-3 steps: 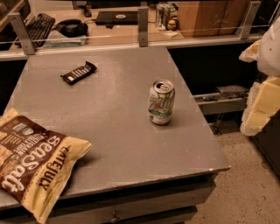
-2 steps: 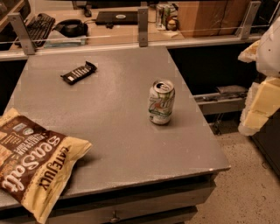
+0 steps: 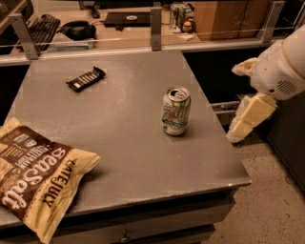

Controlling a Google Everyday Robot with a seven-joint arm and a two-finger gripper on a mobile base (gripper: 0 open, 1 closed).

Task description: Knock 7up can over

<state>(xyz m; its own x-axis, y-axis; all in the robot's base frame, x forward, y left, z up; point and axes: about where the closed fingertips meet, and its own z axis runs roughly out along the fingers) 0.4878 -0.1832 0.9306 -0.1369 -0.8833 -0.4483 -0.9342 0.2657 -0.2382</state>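
The 7up can (image 3: 176, 111) stands upright on the grey table (image 3: 124, 143), right of its middle, with its silver pull-tab top showing. My gripper (image 3: 247, 114), cream-coloured on a white arm, hangs off the table's right edge. It is to the right of the can, at about the can's height, with a clear gap between them. It touches nothing.
A large brown sea-salt chip bag (image 3: 35, 178) lies at the front left corner. A dark candy bar wrapper (image 3: 86, 78) lies at the back left. Behind a rail, a desk holds a keyboard (image 3: 40, 26) and distant cans (image 3: 178, 14). A drawer (image 3: 224, 108) sticks out beside the table.
My gripper has moved left, closer to the table's right edge and the can. The can, bag and wrapper have not moved.
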